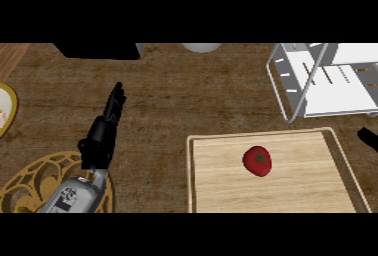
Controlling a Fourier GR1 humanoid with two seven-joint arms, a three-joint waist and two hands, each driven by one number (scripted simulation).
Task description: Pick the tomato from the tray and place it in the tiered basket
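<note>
Looking steeply down, I am seeing the tomato point(257, 161) lying on the wooden tray point(310, 192), a little left of the tray's middle, with its green stem mark facing up. Nothing is touching it. The tray is sitting on the dark brown counter point(192, 90) at the lower right of my view.

My left hand point(102, 137) is stretching away from me over the counter, well to the left of the tray, and its fingers point(115, 102) are lying straight and released, grasping nothing. My grey left forearm point(74, 196) is coming in from the lower edge, passing over a round golden mat point(26, 185) with a cut-out pattern.

My right hand point(367, 138) is showing only as a black tip at the right edge, just past the tray's far right corner; I cannot tell how it is set.

The white tiered basket point(291, 85) is standing beyond the tray at the upper right, apart from the tomato. A plate point(6, 112) is peeking in at the left edge, and a dark block point(96, 50) and a pale round thing point(201, 47) are sitting along the far edge of the counter.
</note>
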